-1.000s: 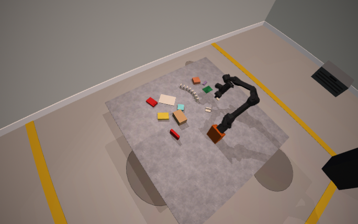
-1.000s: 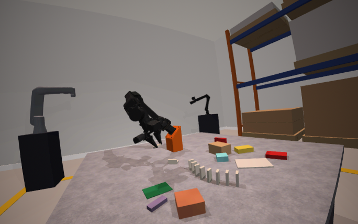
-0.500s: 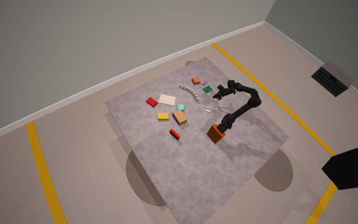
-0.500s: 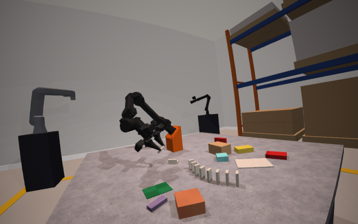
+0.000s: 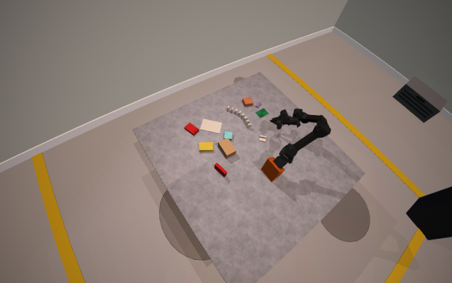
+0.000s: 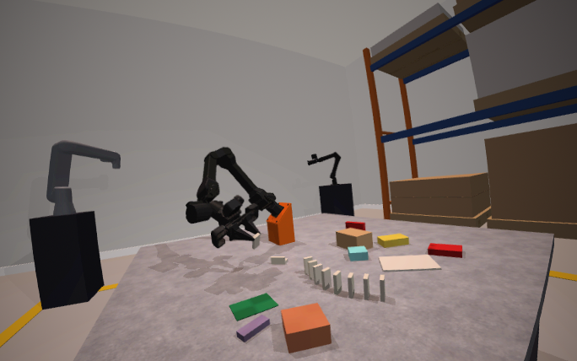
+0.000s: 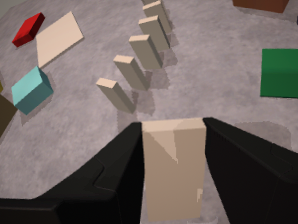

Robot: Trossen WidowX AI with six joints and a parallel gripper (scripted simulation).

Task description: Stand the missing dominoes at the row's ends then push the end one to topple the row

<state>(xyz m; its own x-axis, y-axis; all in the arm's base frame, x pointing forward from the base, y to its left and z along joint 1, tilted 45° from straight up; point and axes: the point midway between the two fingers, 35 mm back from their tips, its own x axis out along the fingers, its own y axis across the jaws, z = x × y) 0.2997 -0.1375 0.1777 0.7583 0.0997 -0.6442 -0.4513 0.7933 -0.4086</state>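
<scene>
A curved row of several pale dominoes (image 5: pixel 240 114) (image 6: pixel 337 282) (image 7: pixel 146 53) stands upright on the grey table. My gripper (image 5: pixel 271 120) (image 6: pixel 256 239) (image 7: pixel 172 130) is shut on another pale domino (image 6: pixel 256 241) (image 7: pixel 175 172), held above the table off the near end of the row in the wrist view. The fingers grip its two narrow sides, and its broad face shows in the wrist view. A loose pale domino piece (image 5: pixel 262 138) (image 6: pixel 277 260) lies on the table between the row and the arm's base; whether it is one domino or two side by side I cannot tell.
A green tile (image 5: pixel 262 113) (image 6: pixel 253 305) (image 7: pixel 280 73), purple block (image 5: pixel 258 104) (image 6: pixel 253 328) and orange block (image 5: pixel 247 101) (image 6: pixel 305 325) lie on one side of the row. A turquoise block (image 5: pixel 228 135) (image 6: pixel 358 253) (image 7: pixel 31 90), cream tile (image 5: pixel 211 125) (image 6: pixel 409 262) and brown box (image 5: pixel 226 147) (image 6: pixel 353 238) lie on the other.
</scene>
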